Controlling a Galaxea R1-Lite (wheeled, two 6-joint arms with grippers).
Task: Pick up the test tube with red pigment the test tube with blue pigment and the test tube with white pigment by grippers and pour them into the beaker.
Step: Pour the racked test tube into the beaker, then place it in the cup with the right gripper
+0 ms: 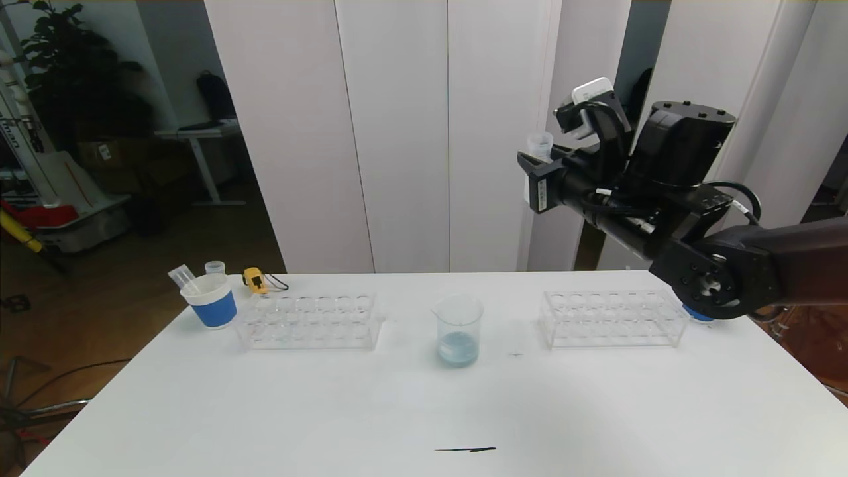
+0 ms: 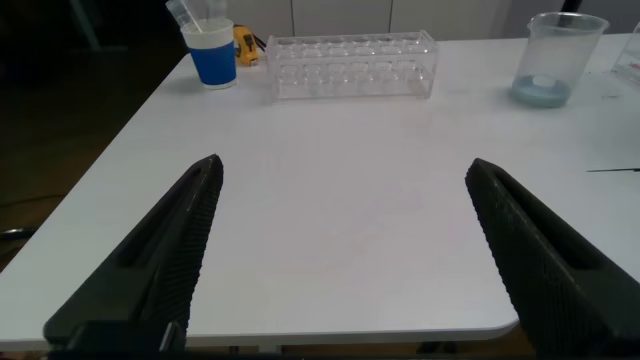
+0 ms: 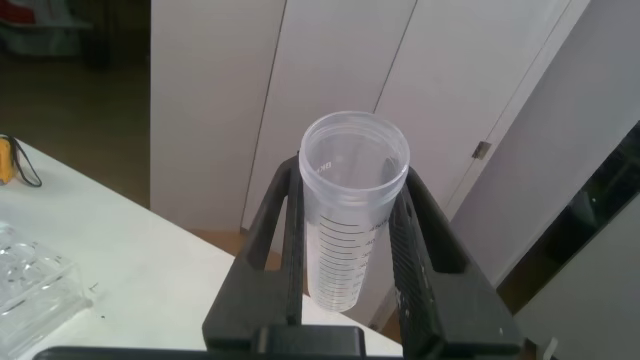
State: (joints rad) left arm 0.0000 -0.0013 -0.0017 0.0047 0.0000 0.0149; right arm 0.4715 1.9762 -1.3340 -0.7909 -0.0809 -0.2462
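Right gripper (image 1: 538,161) fingers (image 3: 293,240) are clamped on a clear graduated tube (image 3: 350,205), upper right of the head view, high above the surface (image 1: 424,397). Tube looks empty in the right wrist view; which pigment it held, cannot tell. Tube's open mouth faces the wrist camera, body sits between the two black fingers, touching both.

Left gripper (image 2: 340,260) fingers (image 2: 170,250) are spread wide, nothing between them. It hangs over the near left edge of the surface, seen only in the left wrist view, out of the head frame.

Beaker (image 1: 458,330) stands upright at centre of the head view, on the surface, between two clear racks. Pale blue liquid at its bottom. Left wrist view shows it upper right of frame (image 2: 552,58).

Left rack (image 1: 310,322) is left of centre, right rack (image 1: 613,318) right of centre; both look to hold no tubes. Right arm's elbow joint covers the right rack's far right end.

Blue-and-white paper cup (image 1: 211,299) sits at left, beside the left rack, with a clear tube (image 1: 181,276) leaning in it. A second small clear tube (image 1: 214,267) stands in the cup. Yellow tool (image 1: 254,280) lies near the cup, at the far edge. A blue-rimmed thing (image 1: 697,314) peeks under the right arm's elbow, mostly hidden.

Thin dark mark (image 1: 465,449) on the surface, lower centre.
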